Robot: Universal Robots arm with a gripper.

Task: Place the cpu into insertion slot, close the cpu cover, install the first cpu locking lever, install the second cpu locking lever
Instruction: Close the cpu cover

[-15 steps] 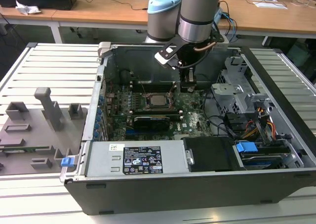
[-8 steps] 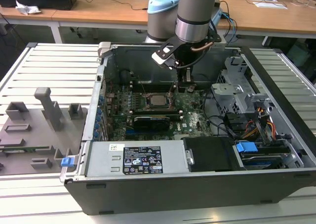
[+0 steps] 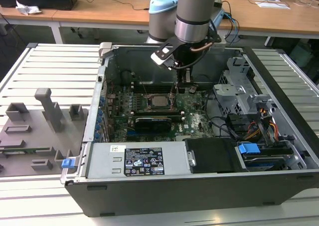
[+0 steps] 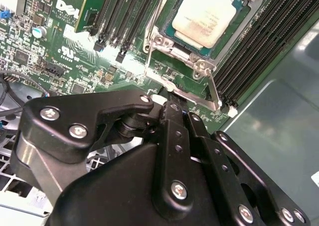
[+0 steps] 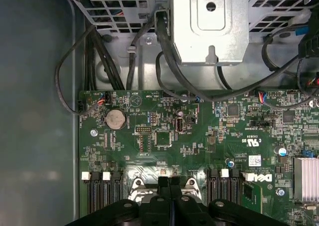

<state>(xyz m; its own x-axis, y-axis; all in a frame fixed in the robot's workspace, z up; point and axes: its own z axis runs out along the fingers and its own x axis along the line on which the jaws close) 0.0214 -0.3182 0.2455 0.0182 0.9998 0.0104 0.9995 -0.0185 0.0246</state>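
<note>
An open PC case (image 3: 149,196) is seen on a slatted metal counter (image 3: 50,66), w/ a grey fixture tray (image 3: 30,131) beside it at the exterior view's left; the arm is reached down into the case from above.

The end effector (image 4: 178,111) is held narrow, fingers pressed together w/ no gap seen in both wrist views; nothing is seen clamped betw. them; it is poised just beside the insertion slot (image 4: 158,41), over the green motherboard (image 5: 199,136).

The cpu (image 4: 204,14) is seated flat in the slot, pale metal top bare, green edge visible round it; long black memory slots (image 4: 259,41) are set on both sides of the socket.

A thin silver frame edge, read as the cpu cover (image 4: 192,97), is found at the socket side nearest the fingertips, touching or nearly so; its exact tilt can't be told.

A coin cell (image 5: 115,118) and a metal drive cage (image 5: 209,26) are shown in the first wrist view, well apart from the socket.
</note>
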